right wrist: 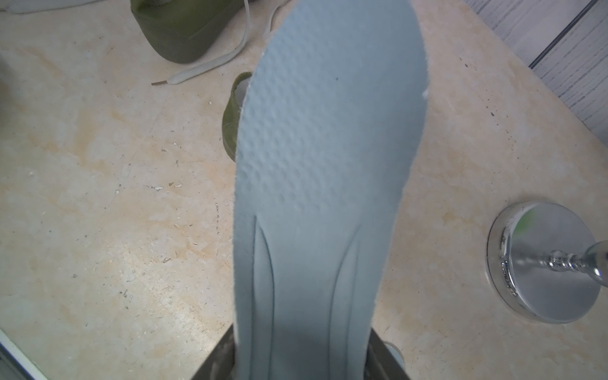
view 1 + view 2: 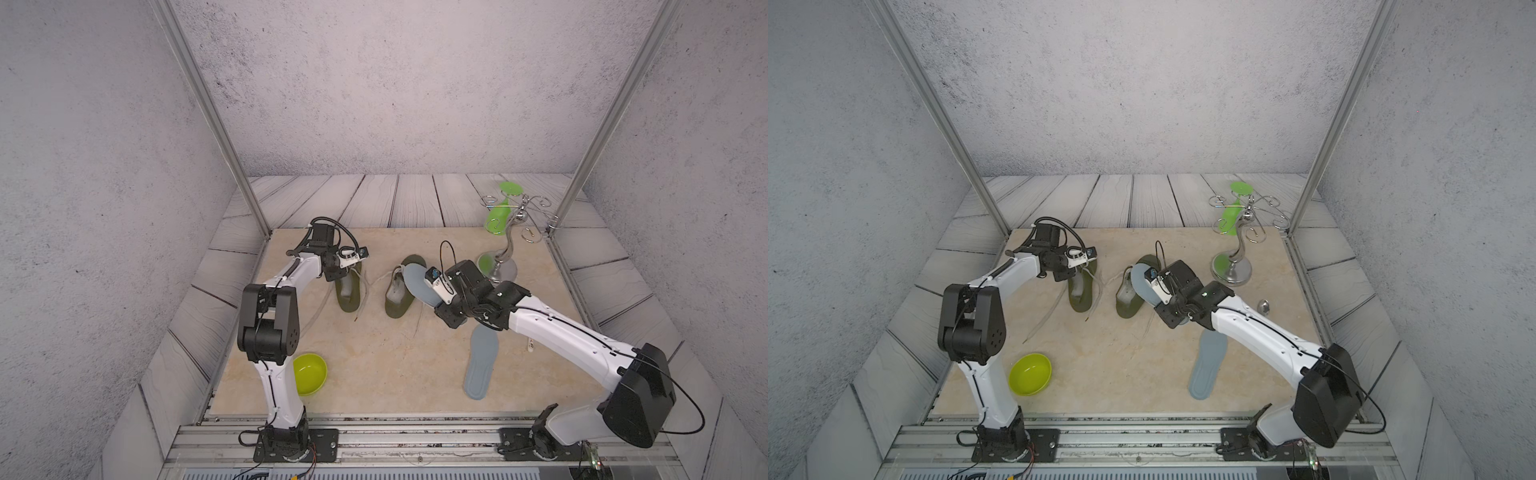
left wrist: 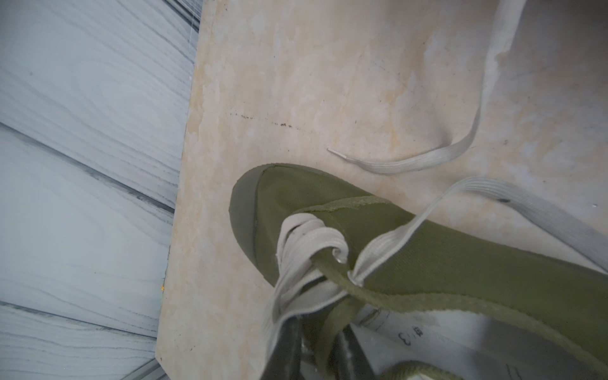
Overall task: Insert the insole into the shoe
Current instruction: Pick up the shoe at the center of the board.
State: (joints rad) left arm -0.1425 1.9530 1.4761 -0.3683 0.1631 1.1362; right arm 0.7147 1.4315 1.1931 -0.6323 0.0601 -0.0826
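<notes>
While right jaws clamp insole (image 2: 414,277) over shoe (image 2: 395,300) heel, grip of left jaws unclear, bare tabletop (image 2: 374,365) nearby

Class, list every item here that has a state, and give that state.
held insole: gripped by right gripper, off the table.
loose insole: flat on table.
left shoe: upright, laces loose.
middle shoe: upright, laces loose.
left gripper: at left shoe's opening, grip unclear.
bowl: upright, empty.
green glass: hanging inverted on stand.

2 white arms (image 2: 552,328), black joints (image 2: 268,316)
</notes>
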